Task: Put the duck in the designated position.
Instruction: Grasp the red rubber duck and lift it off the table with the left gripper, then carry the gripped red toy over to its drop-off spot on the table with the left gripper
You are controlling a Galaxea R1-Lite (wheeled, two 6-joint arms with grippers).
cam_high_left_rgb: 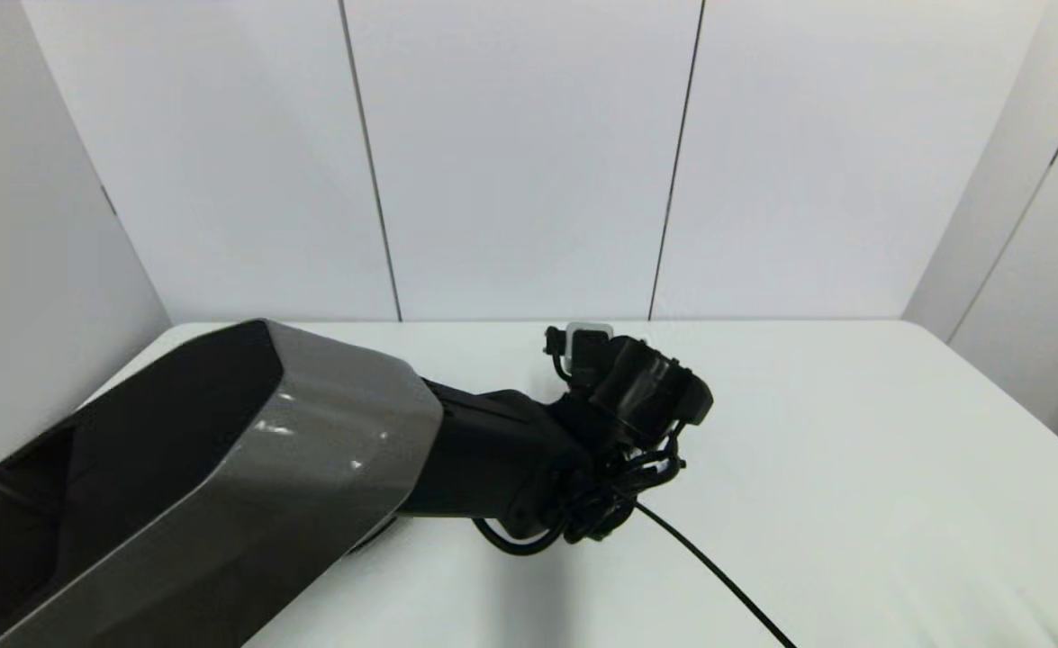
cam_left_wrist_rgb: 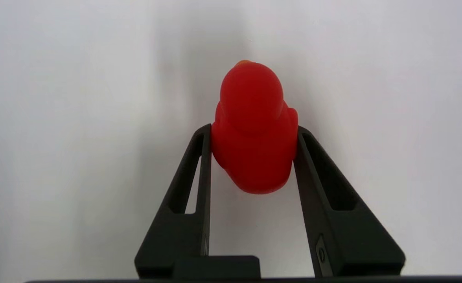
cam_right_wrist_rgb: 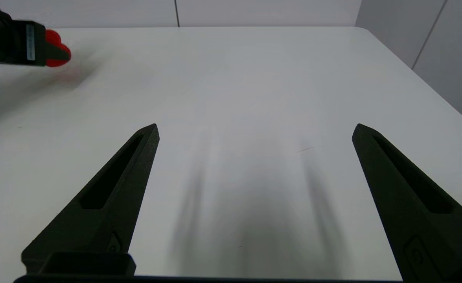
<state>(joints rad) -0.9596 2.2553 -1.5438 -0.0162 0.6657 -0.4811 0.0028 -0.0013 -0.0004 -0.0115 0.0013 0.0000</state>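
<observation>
Left gripper (cam_left_wrist_rgb: 253, 135): two black fingers (cam_left_wrist_rgb: 199, 169) closed against the flanks of the duck (cam_left_wrist_rgb: 253, 129), one on each side of its body, fingertips pressed into the red rubber at about the widest part. Duck is glossy red, round head above a rounder body, a sliver of orange showing at the far edge of the head; it faces away from the wrist camera. Head and lower body stick out past the fingers, so only the mid-body is pinched. Behind the duck, plain white table (cam_left_wrist_rgb: 57, 118) with a soft grey shadow around the bird; cannot tell from this view whether the duck's underside touches the surface or hangs just above it. From the right wrist view the same duck (cam_right_wrist_rgb: 57, 49) shows as a small red lump at the tip of the left gripper (cam_right_wrist_rgb: 52, 49), low over the tabletop with a faint reddish tint on the surface beside it. Head view: the left arm (cam_high_left_rgb: 312, 468) reaches from the near left across to the table's middle, wrist (cam_high_left_rgb: 637, 391) bent downward, hiding fingers and duck beneath it; a black cable (cam_high_left_rgb: 718, 576) trails toward the near edge. Right gripper (cam_right_wrist_rgb: 254, 131): fingers spread wide apart, nothing between them, hovering low over bare white table (cam_right_wrist_rgb: 254, 78), well apart from the duck.
</observation>
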